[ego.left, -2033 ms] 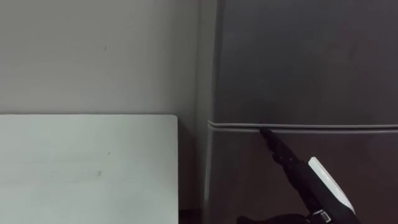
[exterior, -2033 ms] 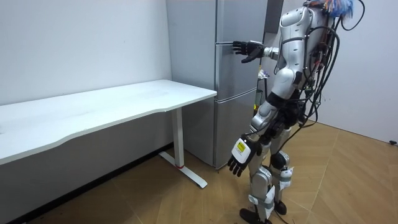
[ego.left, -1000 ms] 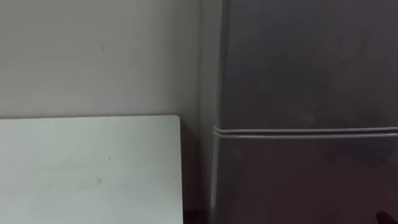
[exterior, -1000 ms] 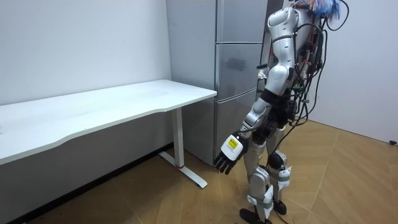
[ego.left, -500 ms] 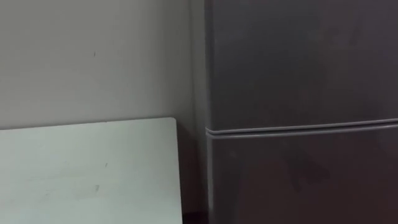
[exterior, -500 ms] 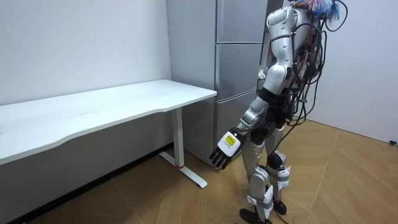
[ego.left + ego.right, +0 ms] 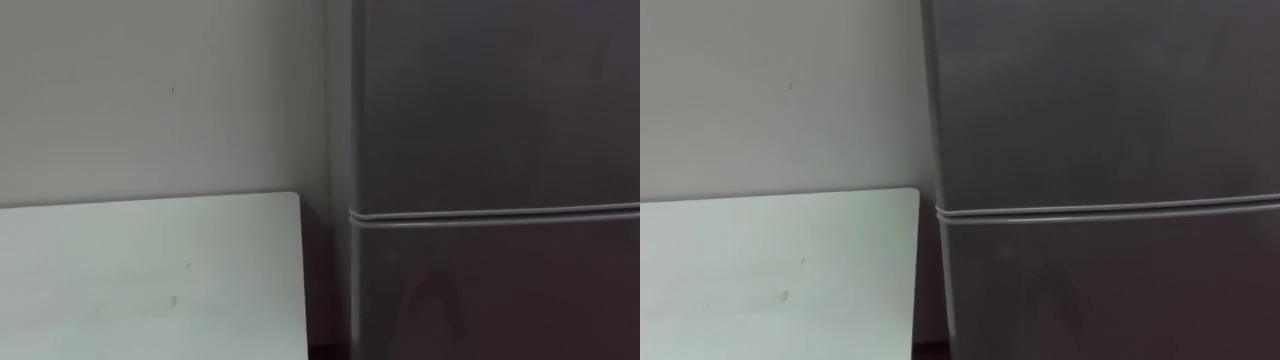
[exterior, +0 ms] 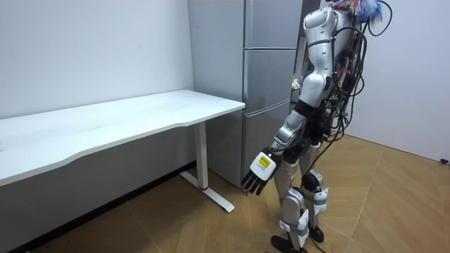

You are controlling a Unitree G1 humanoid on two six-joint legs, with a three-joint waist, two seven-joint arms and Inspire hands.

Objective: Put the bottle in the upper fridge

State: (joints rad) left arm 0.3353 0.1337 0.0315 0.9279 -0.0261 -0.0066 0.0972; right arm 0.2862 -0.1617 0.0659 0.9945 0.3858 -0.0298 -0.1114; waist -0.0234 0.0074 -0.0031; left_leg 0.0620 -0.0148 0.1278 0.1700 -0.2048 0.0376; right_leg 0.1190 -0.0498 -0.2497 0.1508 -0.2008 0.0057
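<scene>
A tall grey fridge (image 8: 271, 70) stands before me with all three doors shut. The seam (image 7: 490, 213) between two of the doors crosses the eye views. In the room view I stand upright, close to the fridge front and facing it. My left hand (image 8: 257, 172) hangs at knee height on the near side, fingers relaxed and holding nothing.
A white desk (image 8: 126, 119) stands against the wall to the left of the fridge, its corner (image 7: 285, 210) close to the fridge side. A narrow dark gap (image 7: 325, 280) separates them. Wooden floor (image 8: 380, 211) lies open behind me.
Two seconds ago my right hand reached out to the fridge at the door seam; it has dropped out of sight. The left hand has swung slightly at my side. The eye views shifted a little.
</scene>
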